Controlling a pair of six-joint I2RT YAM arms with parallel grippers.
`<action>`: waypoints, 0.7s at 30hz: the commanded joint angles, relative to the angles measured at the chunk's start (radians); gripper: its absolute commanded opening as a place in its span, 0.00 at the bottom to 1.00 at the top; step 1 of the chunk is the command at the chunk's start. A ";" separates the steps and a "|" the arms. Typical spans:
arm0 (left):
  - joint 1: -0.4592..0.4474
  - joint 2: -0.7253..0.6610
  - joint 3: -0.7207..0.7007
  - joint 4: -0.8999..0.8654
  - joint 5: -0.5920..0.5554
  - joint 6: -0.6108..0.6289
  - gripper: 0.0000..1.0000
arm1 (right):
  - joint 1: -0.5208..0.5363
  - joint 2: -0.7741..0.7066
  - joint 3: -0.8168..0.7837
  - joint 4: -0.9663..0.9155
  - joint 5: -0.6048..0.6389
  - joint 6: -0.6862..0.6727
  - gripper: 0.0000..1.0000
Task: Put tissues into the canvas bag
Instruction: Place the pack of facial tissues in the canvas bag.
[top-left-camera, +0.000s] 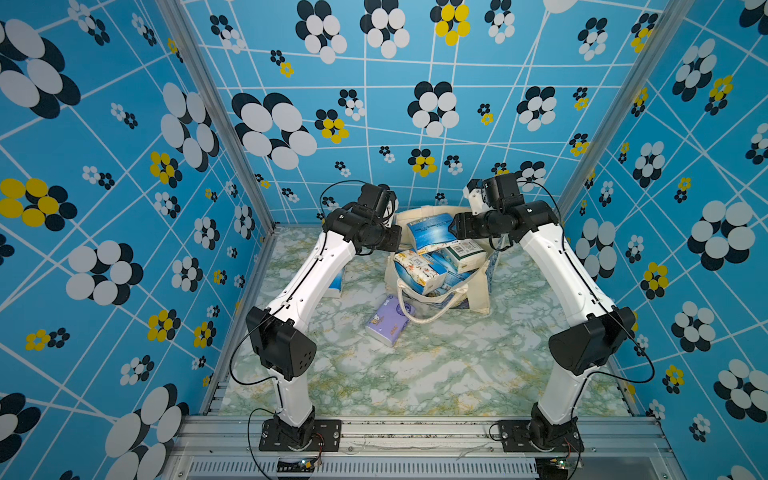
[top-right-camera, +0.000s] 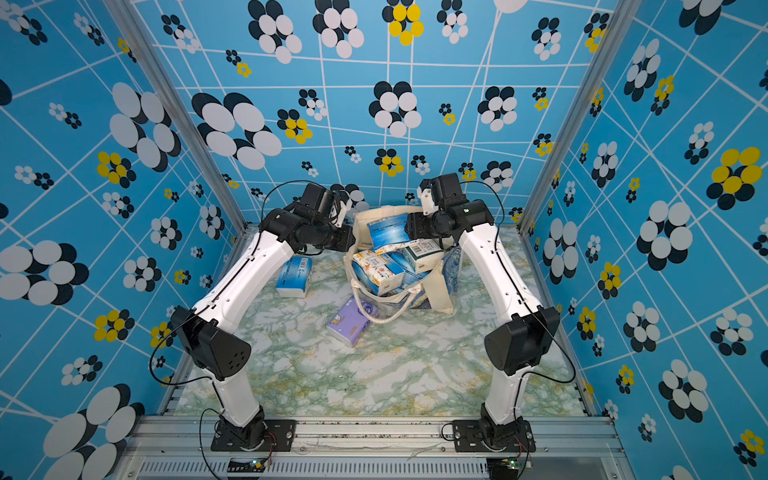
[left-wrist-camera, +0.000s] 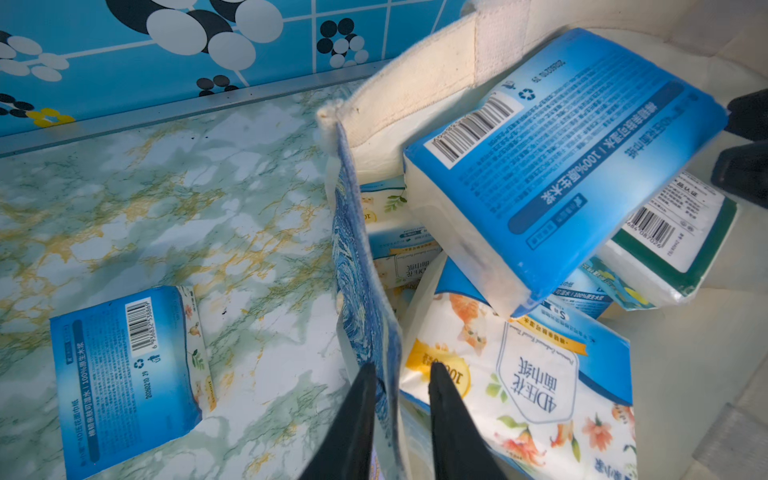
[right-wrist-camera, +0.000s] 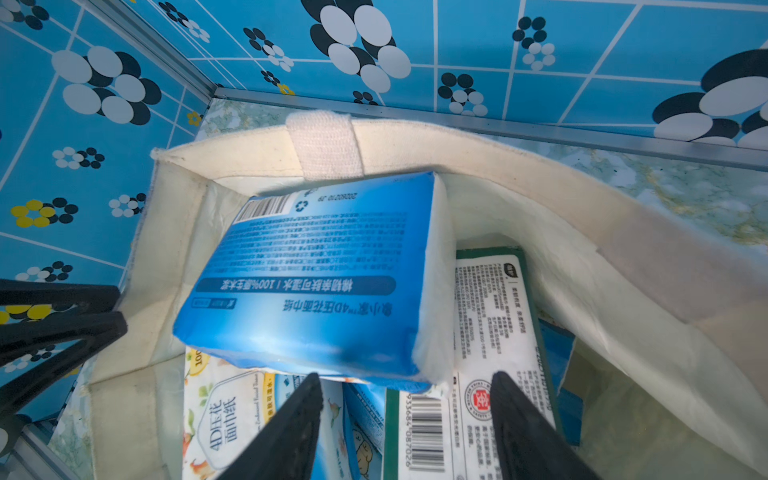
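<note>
Tissues (top-left-camera: 432, 259) mostly in bag (top-left-camera: 480, 301) already, heaped high; two left on table (top-left-camera: 415, 374) (blue pack (top-right-camera: 294, 276) at left, lilac pack (top-left-camera: 386, 320) just near of bag). Left gripper (left-wrist-camera: 399, 374) pinching bag's left wall; right gripper (right-wrist-camera: 405, 380) spread above heap, gripping nothing.

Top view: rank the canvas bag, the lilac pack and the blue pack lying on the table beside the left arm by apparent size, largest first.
1. canvas bag, clearly the largest.
2 and 3. lilac pack and blue pack look about alike; the lilac one lies nearer the camera, so I do not rank them.
</note>
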 joint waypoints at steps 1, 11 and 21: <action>0.010 0.006 -0.013 0.019 0.045 -0.001 0.00 | 0.009 0.027 0.034 -0.030 -0.048 0.004 0.63; 0.017 0.045 0.016 0.014 0.079 -0.002 0.00 | 0.078 0.075 0.089 -0.086 -0.083 -0.016 0.52; 0.020 0.051 0.067 0.014 0.093 -0.007 0.00 | 0.133 0.207 0.266 -0.239 0.003 -0.045 0.44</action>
